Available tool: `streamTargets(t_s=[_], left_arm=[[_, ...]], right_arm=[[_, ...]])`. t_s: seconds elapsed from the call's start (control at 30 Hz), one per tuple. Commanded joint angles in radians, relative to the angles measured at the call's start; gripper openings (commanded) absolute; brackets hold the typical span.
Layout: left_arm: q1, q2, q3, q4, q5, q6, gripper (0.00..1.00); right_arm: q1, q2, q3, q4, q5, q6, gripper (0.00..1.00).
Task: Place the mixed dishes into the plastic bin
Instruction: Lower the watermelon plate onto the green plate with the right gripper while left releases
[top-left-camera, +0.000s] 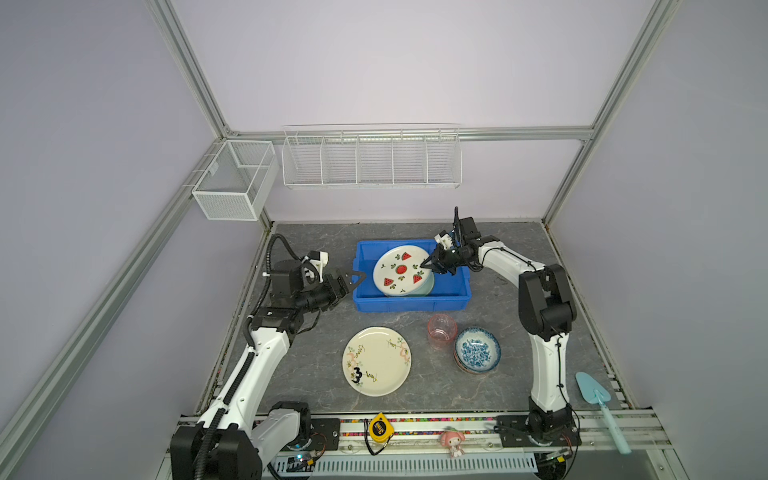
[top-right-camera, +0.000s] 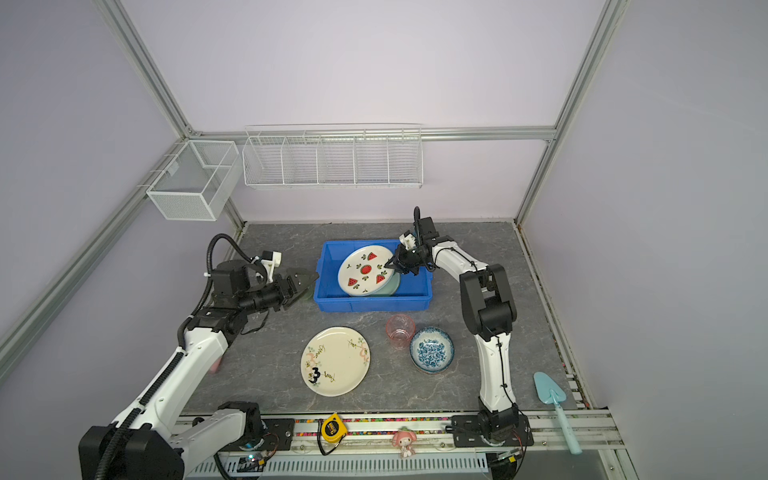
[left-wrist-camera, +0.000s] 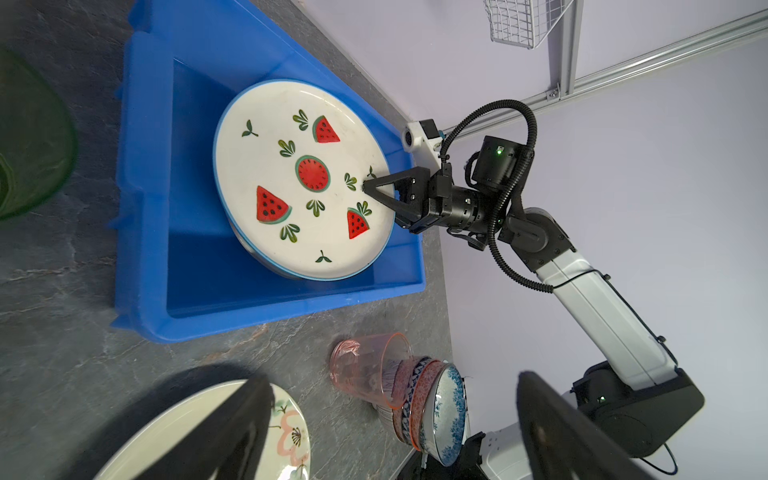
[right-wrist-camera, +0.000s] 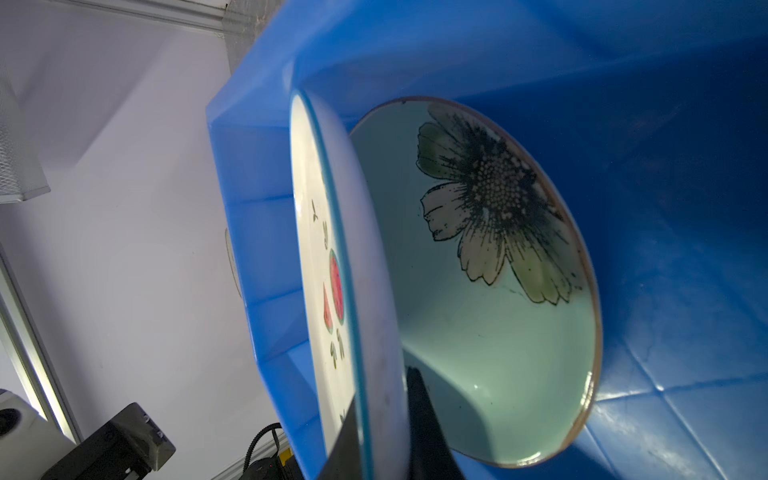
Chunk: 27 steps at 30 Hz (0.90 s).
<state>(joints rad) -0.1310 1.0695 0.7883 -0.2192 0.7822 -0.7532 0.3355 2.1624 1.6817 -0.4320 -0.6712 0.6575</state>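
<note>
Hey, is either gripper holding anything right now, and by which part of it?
The right gripper pinches the watermelon plate by its rim, tilted above the pale green plate in the blue bin. The left gripper is open, holding nothing.

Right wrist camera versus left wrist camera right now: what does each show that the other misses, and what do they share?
Right wrist only: the flower-printed face of the pale green plate lying in the blue bin, with the watermelon plate tilted above it.
Left wrist only: the pink cup, the stacked bowls and the cream plate, all outside the bin.
Both: the blue bin, the watermelon plate inside it, and the right gripper shut on that plate's rim.
</note>
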Motion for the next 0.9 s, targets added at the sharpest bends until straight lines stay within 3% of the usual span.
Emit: streamTargets(t_s=[0.0,0.87], left_arm=[[0.005,-0.002,0.006,0.0,-0.008,0.014,0.91],[0.005,0.015,0.003,0.007,-0.009,0.009,0.91]], right_arm=[[-0.009,-0.007,0.017,0.091,-0.041,0.016,0.09],[-0.032,0.018,-0.048,0.116,0.007,0.011,0.35]])
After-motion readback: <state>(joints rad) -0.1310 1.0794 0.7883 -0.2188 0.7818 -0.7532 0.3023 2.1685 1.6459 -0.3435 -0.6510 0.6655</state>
